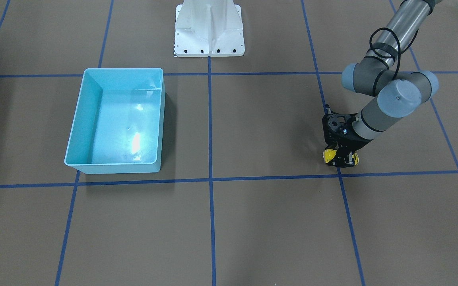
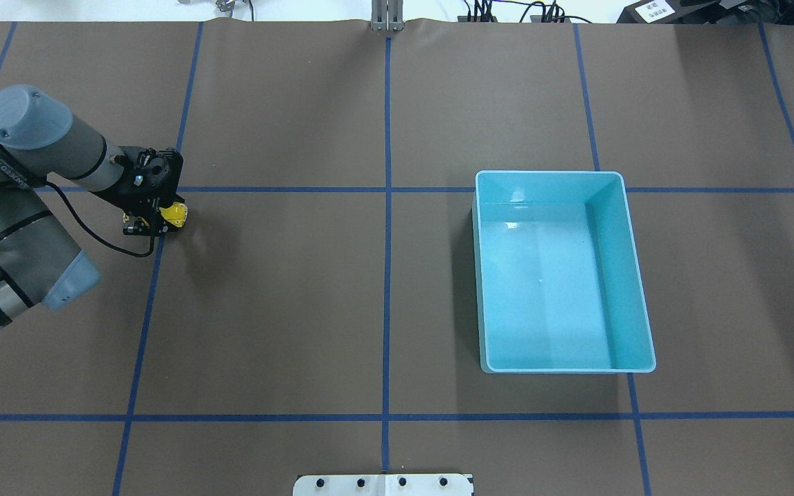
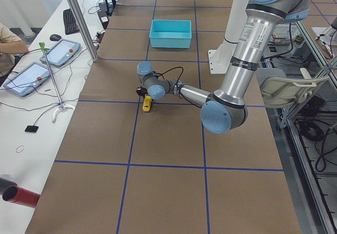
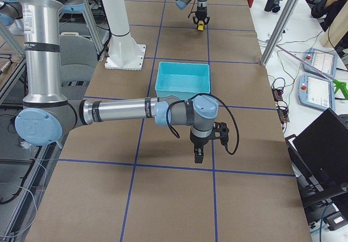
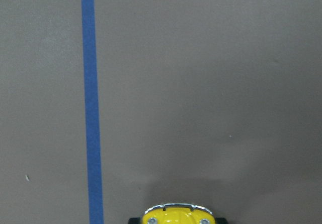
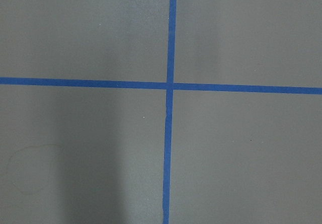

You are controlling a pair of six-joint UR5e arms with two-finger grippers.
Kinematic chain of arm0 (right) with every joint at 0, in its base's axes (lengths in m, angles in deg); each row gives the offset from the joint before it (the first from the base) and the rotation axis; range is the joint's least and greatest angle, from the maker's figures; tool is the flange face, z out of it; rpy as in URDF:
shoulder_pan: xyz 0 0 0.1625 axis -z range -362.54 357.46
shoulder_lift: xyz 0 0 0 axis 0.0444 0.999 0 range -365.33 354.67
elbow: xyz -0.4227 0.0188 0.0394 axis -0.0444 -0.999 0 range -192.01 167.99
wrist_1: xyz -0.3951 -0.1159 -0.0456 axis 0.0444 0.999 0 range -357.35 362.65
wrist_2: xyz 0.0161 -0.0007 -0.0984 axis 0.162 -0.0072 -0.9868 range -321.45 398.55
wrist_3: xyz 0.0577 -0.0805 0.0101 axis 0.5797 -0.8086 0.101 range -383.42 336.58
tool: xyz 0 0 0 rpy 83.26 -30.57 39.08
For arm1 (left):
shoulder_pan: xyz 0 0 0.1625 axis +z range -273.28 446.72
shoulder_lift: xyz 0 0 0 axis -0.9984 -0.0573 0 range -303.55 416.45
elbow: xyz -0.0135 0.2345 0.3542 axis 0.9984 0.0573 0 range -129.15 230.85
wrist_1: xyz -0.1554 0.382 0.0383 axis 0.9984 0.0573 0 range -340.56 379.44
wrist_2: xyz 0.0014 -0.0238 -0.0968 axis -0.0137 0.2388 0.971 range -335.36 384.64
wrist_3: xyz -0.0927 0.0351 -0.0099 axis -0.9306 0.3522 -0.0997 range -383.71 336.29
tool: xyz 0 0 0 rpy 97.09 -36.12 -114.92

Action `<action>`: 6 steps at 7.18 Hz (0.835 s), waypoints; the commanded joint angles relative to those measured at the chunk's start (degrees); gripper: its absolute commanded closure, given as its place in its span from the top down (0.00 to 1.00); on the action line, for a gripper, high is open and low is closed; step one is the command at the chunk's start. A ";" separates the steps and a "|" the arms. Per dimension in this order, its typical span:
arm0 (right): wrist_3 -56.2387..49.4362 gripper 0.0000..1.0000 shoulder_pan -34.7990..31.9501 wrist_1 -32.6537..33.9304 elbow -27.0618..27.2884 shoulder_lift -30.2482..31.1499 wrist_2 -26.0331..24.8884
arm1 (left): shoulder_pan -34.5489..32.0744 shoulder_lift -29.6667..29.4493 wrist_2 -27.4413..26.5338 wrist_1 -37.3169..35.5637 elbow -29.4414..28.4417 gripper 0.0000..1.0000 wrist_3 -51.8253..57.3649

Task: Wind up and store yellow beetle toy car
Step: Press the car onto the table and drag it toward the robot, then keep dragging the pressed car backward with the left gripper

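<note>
Yellow car sits under the left gripper — jaws straddle it, clamped on it. Right gripper — open and empty.

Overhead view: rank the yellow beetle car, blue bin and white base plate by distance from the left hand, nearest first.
1. yellow beetle toy car: right at the left hand, on the view's left.
2. white base plate: bottom edge, centre.
3. light blue bin: right half.

The left wrist view's edge cuts off the car. The left gripper covers its middle. Right gripper jaw state: open.
</note>
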 commanded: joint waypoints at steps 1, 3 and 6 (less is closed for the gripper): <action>0.09 1.00 0.36 0.00 -0.03 0.00 0.00 | -0.14 1.70 0.05 1.21 0.46 0.00 0.01; 0.09 1.00 0.36 -0.09 -0.03 0.00 0.00 | -0.22 2.06 1.01 2.45 0.29 0.00 0.01; 0.09 1.00 0.44 -0.09 -0.03 0.00 0.00 | -0.66 3.11 2.33 3.77 0.37 0.00 0.10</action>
